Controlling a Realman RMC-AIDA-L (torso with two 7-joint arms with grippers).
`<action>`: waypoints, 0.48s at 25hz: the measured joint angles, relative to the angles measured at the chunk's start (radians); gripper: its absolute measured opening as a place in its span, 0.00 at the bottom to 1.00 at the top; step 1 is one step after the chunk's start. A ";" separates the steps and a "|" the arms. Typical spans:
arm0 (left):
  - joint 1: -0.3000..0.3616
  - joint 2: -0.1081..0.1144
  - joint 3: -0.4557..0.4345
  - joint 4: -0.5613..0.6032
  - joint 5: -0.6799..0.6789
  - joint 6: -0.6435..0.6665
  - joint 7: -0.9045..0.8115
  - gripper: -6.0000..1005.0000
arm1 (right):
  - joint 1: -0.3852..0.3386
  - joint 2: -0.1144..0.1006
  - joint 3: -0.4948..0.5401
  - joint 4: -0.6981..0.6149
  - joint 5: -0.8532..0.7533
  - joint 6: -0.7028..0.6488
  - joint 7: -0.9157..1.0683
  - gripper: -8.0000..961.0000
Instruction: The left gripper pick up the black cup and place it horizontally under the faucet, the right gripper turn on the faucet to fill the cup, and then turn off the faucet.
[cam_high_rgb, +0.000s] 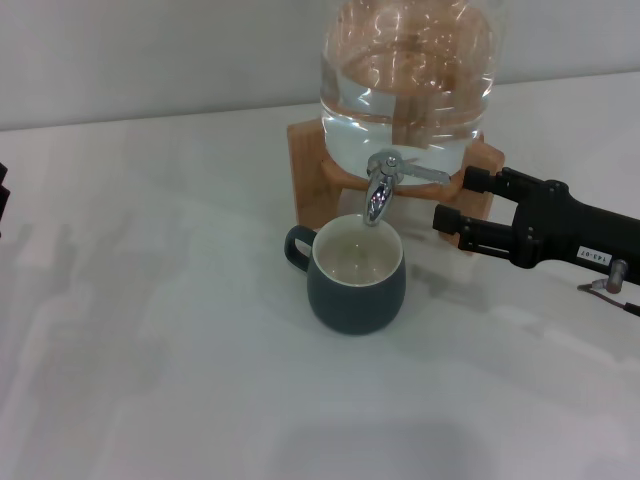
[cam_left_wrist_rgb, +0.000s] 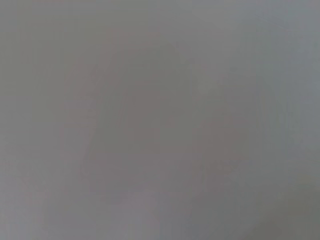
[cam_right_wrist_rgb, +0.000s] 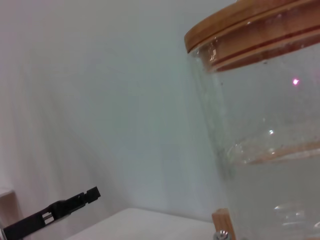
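Note:
The black cup (cam_high_rgb: 357, 278) stands upright on the white table, its loop handle pointing left and its cream inside directly below the spout. The faucet (cam_high_rgb: 380, 190) is a chrome spigot on the big glass jar (cam_high_rgb: 408, 75), with its thin lever (cam_high_rgb: 425, 174) pointing right. My right gripper (cam_high_rgb: 455, 199) is open just right of the lever's tip, one finger level with it and one lower. My black left gripper shows in the right wrist view, left of the jar (cam_right_wrist_rgb: 260, 125). Only a black sliver of my left gripper (cam_high_rgb: 3, 198) shows at the far left edge of the head view.
The jar rests on a wooden stand (cam_high_rgb: 312, 170) at the back of the table (cam_high_rgb: 150, 350), in front of a pale wall. A wooden lid (cam_right_wrist_rgb: 250, 30) tops the jar. The left wrist view shows only a plain grey surface.

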 joint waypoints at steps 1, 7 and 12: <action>0.000 0.000 0.000 0.000 0.000 0.000 0.000 0.52 | 0.001 0.000 0.000 0.001 0.004 -0.001 0.000 0.88; 0.000 0.000 0.002 0.000 0.001 0.002 0.000 0.52 | 0.011 0.000 -0.007 -0.005 0.013 -0.002 0.001 0.88; -0.001 0.000 0.003 0.000 0.001 0.010 0.000 0.52 | 0.023 0.000 -0.044 -0.009 0.026 -0.003 0.001 0.88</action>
